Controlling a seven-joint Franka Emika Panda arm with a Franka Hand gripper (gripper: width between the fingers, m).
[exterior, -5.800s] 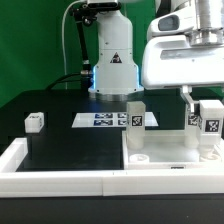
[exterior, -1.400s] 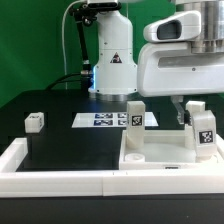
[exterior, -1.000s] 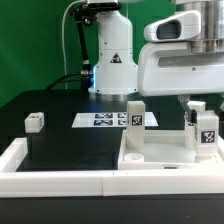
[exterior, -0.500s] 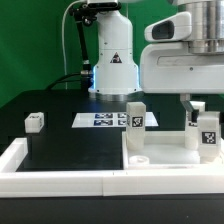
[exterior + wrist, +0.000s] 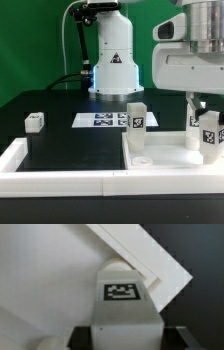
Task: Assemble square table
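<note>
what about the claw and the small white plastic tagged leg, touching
Touching: wrist view shows the claw flush against both sides of the small white plastic tagged leg.

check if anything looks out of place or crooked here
Nothing looks damaged or askew. One leg stands upright on the slab, the claw holds a second leg upright at a slab corner, and a third leg stands on the slab beside it.

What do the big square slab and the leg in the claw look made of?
Square slab: likely hard white plastic, matte, with a smooth moulded raised rim. Leg: same matte white plastic look; its black-and-white tag seems a printed sticker.
</note>
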